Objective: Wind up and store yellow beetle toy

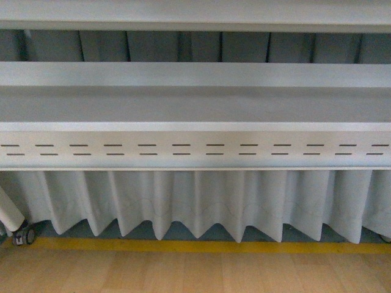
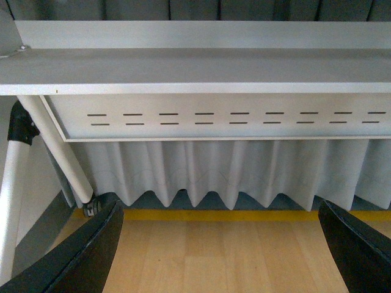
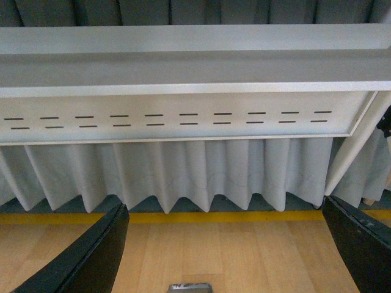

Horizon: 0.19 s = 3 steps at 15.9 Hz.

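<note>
Both claws hang spread and empty over the wooden floor [image 1: 195, 274], the left claw [image 2: 223, 256] and right claw [image 3: 226, 256] facing a white table [image 1: 195, 143] with a slotted panel and pleated curtain [image 1: 195, 204]. The yellow beetle toy is nowhere in sight.

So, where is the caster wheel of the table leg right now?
In the front view the caster wheel is at the far left, at the foot of the white table leg, just above the yellow floor strip.
</note>
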Available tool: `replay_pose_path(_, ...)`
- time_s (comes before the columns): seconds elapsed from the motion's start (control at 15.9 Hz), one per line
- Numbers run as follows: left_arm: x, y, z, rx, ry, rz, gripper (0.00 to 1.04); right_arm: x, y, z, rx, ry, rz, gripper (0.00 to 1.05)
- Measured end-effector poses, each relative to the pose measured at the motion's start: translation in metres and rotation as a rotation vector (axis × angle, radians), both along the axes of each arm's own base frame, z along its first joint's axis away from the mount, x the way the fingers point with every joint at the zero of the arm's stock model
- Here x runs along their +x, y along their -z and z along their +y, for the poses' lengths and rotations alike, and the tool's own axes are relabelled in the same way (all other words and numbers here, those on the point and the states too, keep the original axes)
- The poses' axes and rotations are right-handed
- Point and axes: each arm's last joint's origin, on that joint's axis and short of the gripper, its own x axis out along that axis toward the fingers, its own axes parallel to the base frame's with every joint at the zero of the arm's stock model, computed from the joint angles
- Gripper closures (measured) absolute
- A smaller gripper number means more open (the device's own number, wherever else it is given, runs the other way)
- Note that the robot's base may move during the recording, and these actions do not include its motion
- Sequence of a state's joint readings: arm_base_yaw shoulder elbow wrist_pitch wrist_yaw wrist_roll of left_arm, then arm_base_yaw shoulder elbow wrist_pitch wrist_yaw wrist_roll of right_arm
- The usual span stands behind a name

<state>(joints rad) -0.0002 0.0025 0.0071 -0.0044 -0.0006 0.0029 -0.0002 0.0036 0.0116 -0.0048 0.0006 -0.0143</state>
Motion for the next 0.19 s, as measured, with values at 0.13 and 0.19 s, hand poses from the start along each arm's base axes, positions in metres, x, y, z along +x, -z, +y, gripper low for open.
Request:
replay_pose_path(0.13, 0.0, 0.0, 0.0, 0.0, 0.0, 0.0, 0.07, 0.0, -0.0001, 0.0, 0.0, 0.0, -0.001, 0.07)
replay_pose_path(0.19, 0.0, 0.0, 0.0, 0.0, 0.0, 0.0, 0.07, 0.0, 0.0, 0.0, 0.0, 0.0, 0.0, 0.07)
